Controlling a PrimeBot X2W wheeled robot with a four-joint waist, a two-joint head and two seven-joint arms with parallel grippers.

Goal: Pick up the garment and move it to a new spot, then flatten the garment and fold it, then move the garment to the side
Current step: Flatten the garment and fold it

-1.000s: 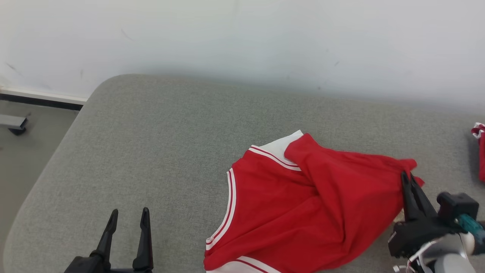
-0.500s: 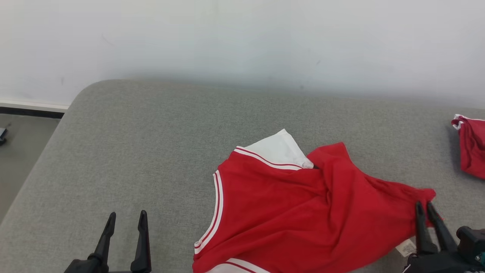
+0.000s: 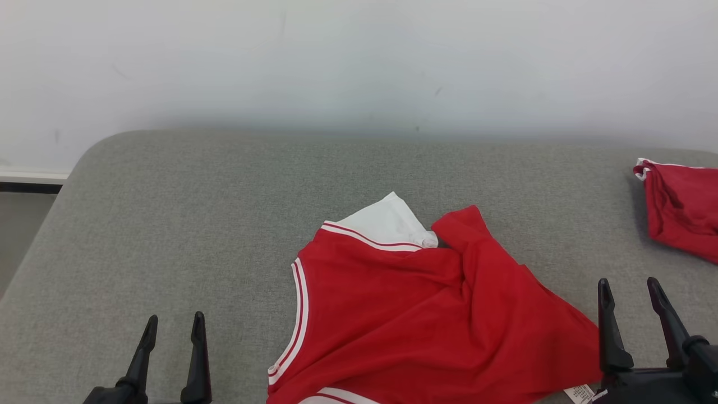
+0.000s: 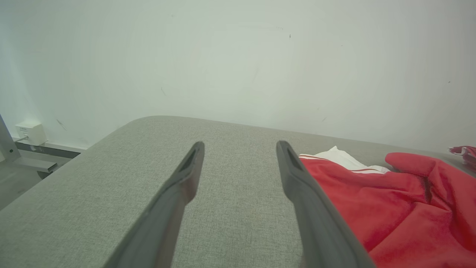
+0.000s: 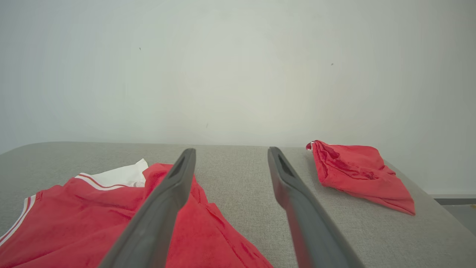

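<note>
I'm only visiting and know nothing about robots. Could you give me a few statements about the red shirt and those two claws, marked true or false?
1. The jersey lies on a grey cushion. True.
2. The right gripper is clamped on the jersey. False: it is open and grips nothing.
3. The left gripper is open, clear of the cloth. True.
4. The jersey is neatly folded. False: it lies rumpled, with one part flopped over.
5. A second red garment lies off to the right. True.
</note>
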